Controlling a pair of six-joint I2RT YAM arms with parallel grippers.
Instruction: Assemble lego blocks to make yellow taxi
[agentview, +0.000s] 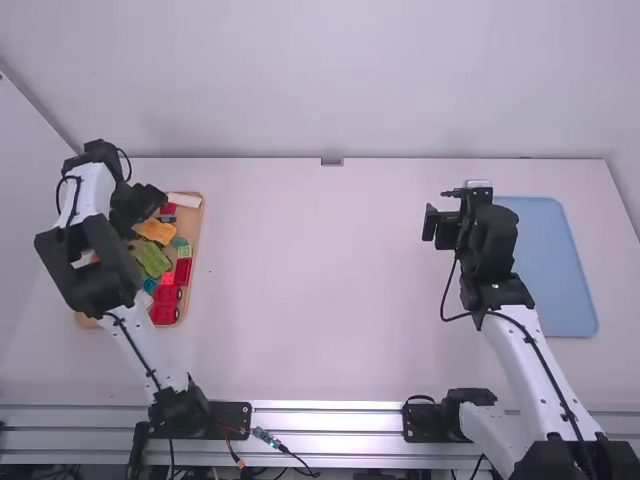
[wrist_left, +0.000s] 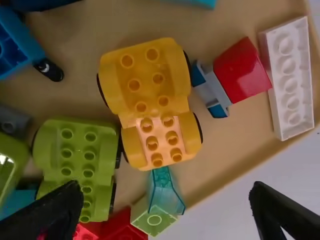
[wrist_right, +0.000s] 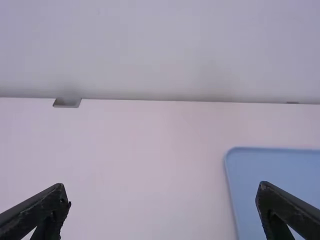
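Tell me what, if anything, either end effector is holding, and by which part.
Nothing is held. The left end effector is open above the shallow tan tray, where the yellow-orange plastic car base lies; the right end effector is open too.

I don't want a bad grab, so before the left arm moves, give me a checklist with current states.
1. Left gripper open: ok, fingers apart.
2. Yellow wheeled base studs up: ok.
3. Yellow base well spaced from neighbors: not ok, green wheeled base sits right alongside.
4. Yellow base on blue tray: not ok, it's in the brown tray.
5. Right gripper open: ok.
6. Left fingertips' height above blocks: cannot tell.
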